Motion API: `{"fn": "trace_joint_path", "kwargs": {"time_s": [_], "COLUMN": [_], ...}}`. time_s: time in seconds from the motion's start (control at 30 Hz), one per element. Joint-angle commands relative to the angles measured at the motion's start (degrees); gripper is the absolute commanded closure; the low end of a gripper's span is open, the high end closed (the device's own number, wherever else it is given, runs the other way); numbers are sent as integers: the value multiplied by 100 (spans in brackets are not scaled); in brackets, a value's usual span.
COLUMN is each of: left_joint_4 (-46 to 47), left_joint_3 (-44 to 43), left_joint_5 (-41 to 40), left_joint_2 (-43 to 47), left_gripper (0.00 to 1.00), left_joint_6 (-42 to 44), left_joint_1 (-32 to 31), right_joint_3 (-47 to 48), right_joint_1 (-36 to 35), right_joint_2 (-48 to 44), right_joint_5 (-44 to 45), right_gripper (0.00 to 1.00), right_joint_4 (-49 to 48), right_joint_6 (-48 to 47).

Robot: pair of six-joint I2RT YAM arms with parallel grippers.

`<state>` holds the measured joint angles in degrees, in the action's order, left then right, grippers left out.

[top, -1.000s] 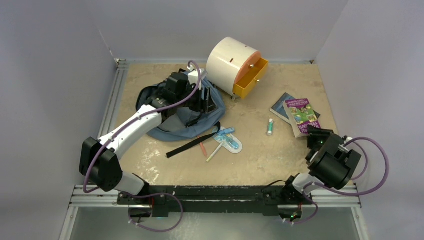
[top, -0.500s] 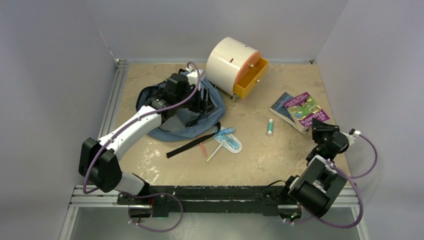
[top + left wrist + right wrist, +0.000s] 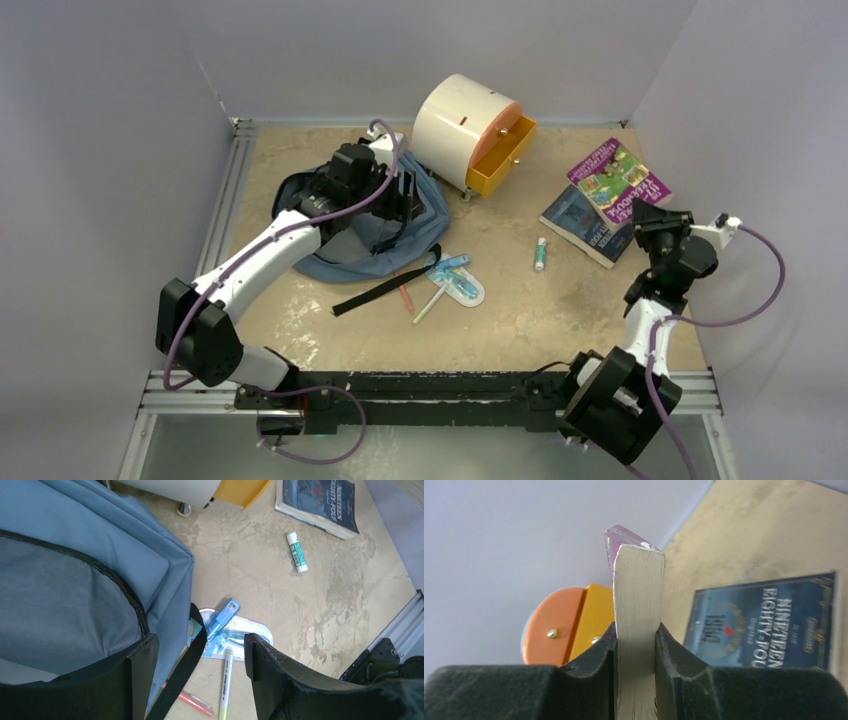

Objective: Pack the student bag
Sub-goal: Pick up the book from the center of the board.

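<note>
- Plainly, the right gripper (image 3: pixel 636 645) is clamped on a purple book (image 3: pixel 618 178): both pads press flat against its cream page block, which stands upright between them and rises past the fingertips.
- Beyond those jaws and to their right, a dark blue book (image 3: pixel 769 625) lies flat on the table (image 3: pixel 520 320), apart from the held one.
- Beyond the same jaws and to their left, the orange drawer front of a cream cabinet (image 3: pixel 455 125) shows.
- The left gripper (image 3: pixel 200 665) stands part open and has hold of nothing.
- The student bag (image 3: pixel 125 555) lies under and to the left of the left jaws, its mouth open and its dark lining showing; its black zipper rim runs right up to the left finger (image 3: pixel 142 675).
- The bag's blue side wall and a black strap (image 3: pixel 180 680) pass through the gap between the left jaws; whether either finger touches the fabric, I cannot tell.
- Just past the right finger (image 3: pixel 270 675) of that gripper lies a clear blister pack (image 3: pixel 235 637) with a blue item in it.
- Between the left jaws, lower down, a pale green pen (image 3: pixel 226 680) and a pink pen (image 3: pixel 192 702) lie on the table.
- Farther out beyond the right finger, a glue stick (image 3: pixel 297 552) with a green label lies alone, well apart from the bag.
</note>
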<state>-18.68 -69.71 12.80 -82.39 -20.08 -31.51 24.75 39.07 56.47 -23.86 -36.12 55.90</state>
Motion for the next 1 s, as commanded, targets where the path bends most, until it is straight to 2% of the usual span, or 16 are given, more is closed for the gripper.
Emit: {"fn": "trace_joint_path", "kwargs": {"time_s": [0.0,0.13,0.23,0.4,0.57,0.8,0.97], "left_joint_4": [-55,-410,-228,-114,385,1221,1686], "left_joint_3": [-457,-789,-808,-1116,-1153,-909,-627], "left_joint_5": [-250,989,1384,1624,2264,3306,3681], "left_joint_2": [273,106,368,677,798,1010,1087], "left_gripper": [36,36,32,27,26,24,24], "left_joint_6": [34,-567,-639,-442,-383,-306,-400], "left_joint_1": [182,1060,1418,1496,1498,1498,1529], "right_joint_3": [1171,1848,2316,2903,3605,3758,3622], "right_joint_1": [-434,-753,-990,-1335,-2261,-3201,-3661], "right_joint_2": [-136,16,49,214,423,680,894], "right_joint_5": [-389,-793,-1094,-1881,-1921,-1902,-2356], "right_gripper": [100,100,100,100,100,100,100], "right_joint_4": [-88,-37,81,109,811,519,-253], "right_joint_6": [-210,-193,-273,-221,-654,-334,170]}}
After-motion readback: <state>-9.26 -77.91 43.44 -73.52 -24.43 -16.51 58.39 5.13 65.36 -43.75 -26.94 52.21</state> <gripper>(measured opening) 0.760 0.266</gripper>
